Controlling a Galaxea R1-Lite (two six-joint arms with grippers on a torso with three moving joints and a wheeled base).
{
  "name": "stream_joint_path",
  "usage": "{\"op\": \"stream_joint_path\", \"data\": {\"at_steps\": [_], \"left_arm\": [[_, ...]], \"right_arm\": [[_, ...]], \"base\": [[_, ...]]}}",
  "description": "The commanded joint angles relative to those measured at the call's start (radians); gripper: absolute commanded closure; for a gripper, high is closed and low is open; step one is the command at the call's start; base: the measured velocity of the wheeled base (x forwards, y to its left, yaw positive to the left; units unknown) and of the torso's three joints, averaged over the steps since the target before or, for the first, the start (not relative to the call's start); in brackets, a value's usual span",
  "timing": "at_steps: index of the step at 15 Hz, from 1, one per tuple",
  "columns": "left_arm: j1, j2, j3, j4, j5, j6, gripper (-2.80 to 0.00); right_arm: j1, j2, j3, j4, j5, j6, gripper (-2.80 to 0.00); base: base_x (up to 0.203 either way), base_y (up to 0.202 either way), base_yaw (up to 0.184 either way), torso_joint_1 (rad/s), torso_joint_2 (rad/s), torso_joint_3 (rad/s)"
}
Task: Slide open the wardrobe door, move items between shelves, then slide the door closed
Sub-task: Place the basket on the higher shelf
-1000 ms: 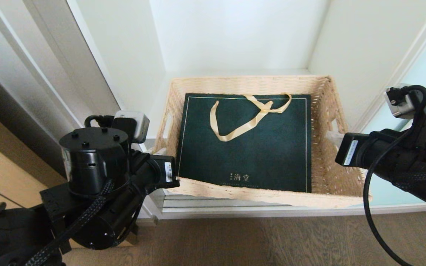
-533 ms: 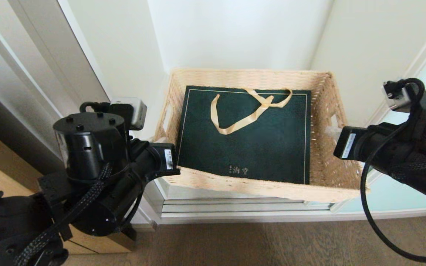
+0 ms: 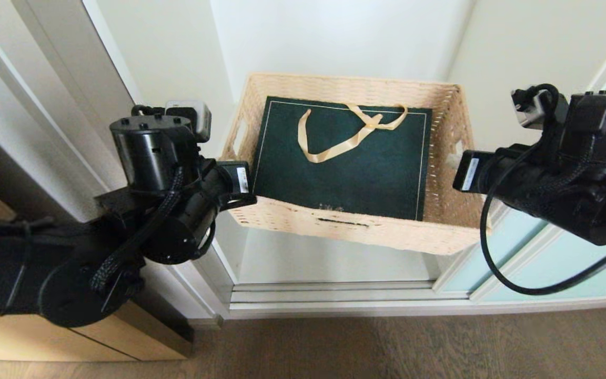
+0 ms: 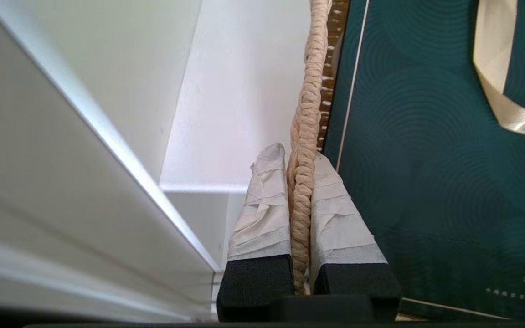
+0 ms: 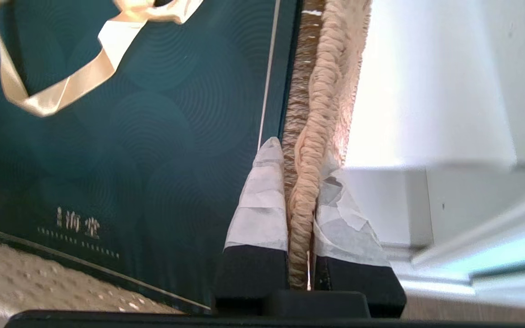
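Gripping one basket (image 3: 355,231): two end effectors, left (image 4: 300,182), right (image 5: 300,182).

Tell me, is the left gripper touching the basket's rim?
Touching. In the left wrist view the left gripper has its two taped fingers pressed on both sides of the braided rim of the basket, with no gap.

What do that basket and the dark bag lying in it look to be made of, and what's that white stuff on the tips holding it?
The basket looks like woven tan wicker or twisted cord, matte; its rim shows as a braid. The bag seems stiff dark green paper with a faint embossed ring pattern, a thin gold border and a satiny ribbon. The fingertips look wrapped in wrinkled white tape.
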Motion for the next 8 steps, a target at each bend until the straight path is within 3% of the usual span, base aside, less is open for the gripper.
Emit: {"op": "stream_joint_path", "data": {"at_steps": [1, 5, 8], "left_arm": [[0.02, 0.07, -0.043, -0.009, 0.014, 0.001, 0.0], [0.042, 0.125, -0.075, -0.019, 0.017, -0.007, 0.0], [0.077, 0.169, -0.164, -0.014, 0.017, -0.002, 0.0]], "right_arm": [[-0.021, 0.069, -0.062, -0.008, -0.01, 0.0, 0.0], [-0.069, 0.195, -0.167, -0.03, -0.009, 0.001, 0.0], [-0.095, 0.291, -0.271, -0.07, -0.01, -0.024, 0.0]], "base": [[0.0, 0.0, 0.0, 0.0, 0.0, 0.0], [0.0, 0.0, 0.0, 0.0, 0.0, 0.0], [0.0, 0.0, 0.0, 0.0, 0.0, 0.0]]}}
